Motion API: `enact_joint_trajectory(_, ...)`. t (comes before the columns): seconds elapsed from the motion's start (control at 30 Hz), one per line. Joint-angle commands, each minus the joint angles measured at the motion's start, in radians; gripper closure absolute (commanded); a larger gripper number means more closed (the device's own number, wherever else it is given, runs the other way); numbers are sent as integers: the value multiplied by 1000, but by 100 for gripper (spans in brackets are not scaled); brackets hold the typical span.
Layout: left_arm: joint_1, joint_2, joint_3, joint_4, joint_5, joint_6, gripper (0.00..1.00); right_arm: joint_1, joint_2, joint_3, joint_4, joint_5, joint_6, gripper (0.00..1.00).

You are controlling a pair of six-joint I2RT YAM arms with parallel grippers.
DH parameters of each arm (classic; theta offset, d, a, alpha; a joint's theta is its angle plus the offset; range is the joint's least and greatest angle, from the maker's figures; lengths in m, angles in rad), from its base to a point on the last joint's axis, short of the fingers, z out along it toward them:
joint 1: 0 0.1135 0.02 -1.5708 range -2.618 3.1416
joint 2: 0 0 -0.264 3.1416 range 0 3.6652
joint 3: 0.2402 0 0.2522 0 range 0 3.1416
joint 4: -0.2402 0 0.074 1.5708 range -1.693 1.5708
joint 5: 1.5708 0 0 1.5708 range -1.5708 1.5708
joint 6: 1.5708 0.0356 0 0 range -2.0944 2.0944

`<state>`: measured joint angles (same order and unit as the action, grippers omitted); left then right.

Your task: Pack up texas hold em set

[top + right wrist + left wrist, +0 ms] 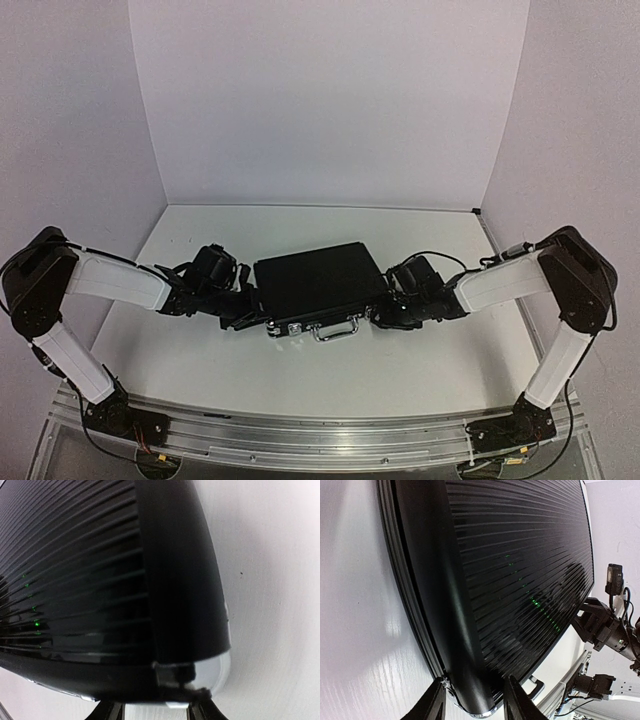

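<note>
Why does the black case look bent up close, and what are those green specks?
Left wrist view: the wide lens bows the briefcase edge; the green specks look like small lights mirrored in its glossy ribbed lid. Right wrist view: same specks, glare on the silver corner. Top view: even, soft light.

— Can any lettering, brand or number be read anywhere?
— None can be read. Only green glints (535, 601) are seen on the ribbed lid of the briefcase (320, 278); no characters are formed.
</note>
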<state>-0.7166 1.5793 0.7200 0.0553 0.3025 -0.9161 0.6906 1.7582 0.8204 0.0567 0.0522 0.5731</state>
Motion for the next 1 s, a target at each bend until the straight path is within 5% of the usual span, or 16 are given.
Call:
enact_joint_trajectory(0.0, -16, 21, 17, -43, 13, 11, 62, -14, 14, -46, 115, 161, 46, 61)
enact_joint_trajectory(0.27, -17, 16, 23, -42, 9, 4, 62, -14, -139, -54, -140, 54, 58, 58)
enact_joint_trajectory(0.5, -17, 9, 27, -46, -4, -5, 62, 36, -242, 58, -265, -275, -11, 58)
enact_joint_trajectory(0.97, -17, -13, 16, -44, -26, -5, 62, 198, 85, 519, -312, -460, -85, 66)
